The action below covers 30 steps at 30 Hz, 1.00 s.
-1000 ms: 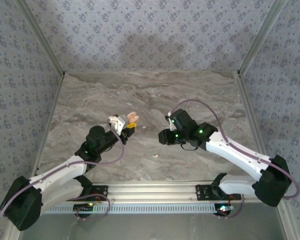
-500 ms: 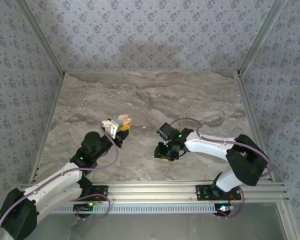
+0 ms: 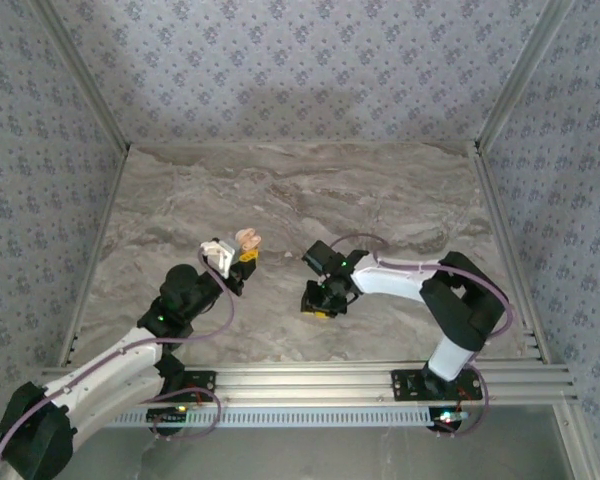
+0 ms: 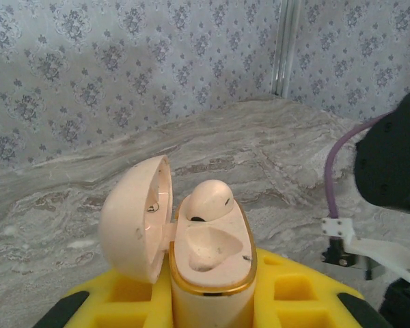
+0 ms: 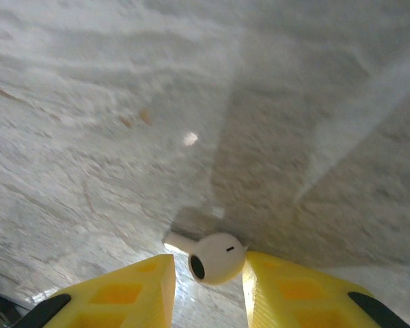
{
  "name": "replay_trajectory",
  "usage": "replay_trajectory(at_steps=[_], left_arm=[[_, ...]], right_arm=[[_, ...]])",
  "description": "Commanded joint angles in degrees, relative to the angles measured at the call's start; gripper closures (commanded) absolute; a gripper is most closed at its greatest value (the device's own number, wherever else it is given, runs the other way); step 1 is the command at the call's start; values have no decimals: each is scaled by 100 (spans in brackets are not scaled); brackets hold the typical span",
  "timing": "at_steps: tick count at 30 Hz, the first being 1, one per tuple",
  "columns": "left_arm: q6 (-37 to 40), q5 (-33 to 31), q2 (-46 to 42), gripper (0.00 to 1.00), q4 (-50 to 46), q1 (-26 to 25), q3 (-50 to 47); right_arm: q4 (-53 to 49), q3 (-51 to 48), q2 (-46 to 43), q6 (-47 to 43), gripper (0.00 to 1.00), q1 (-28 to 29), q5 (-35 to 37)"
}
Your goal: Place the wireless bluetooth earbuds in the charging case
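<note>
Bright, even light, broad diagonal shadow on the tabletop (image 5: 273,157), small glare spot, right wrist view softly blurred

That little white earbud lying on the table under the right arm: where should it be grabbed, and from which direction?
Grip the earbud by its round head, coming from straight above. It lies flat on the table with its stem sticking out sideways. The head is the thickest part and offers two opposite sides to pinch. The right gripper hangs astride it.
</note>
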Motion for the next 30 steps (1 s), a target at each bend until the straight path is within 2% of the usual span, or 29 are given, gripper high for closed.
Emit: replay_trajectory(at_steps=[1,7,16,21,30], left_arm=[[103,-65,-130,87,-35,49,9],[141,-68,-200,87,-81,57,20],[156,-50,-184,87,-92,66,28],[175,-41,-157,87,-86,69,22],[252,-24,-157,87,-102,80,49]], right_arm=[[111,322,156,-293,67,-108,32],[-143,607,184,-569,68,-204,120],[-1709,1126,-3,-646,65,-38,567],[-1666,1223,223,-462,61,83,499],[-1508,1436,660,-577,63,151,322]])
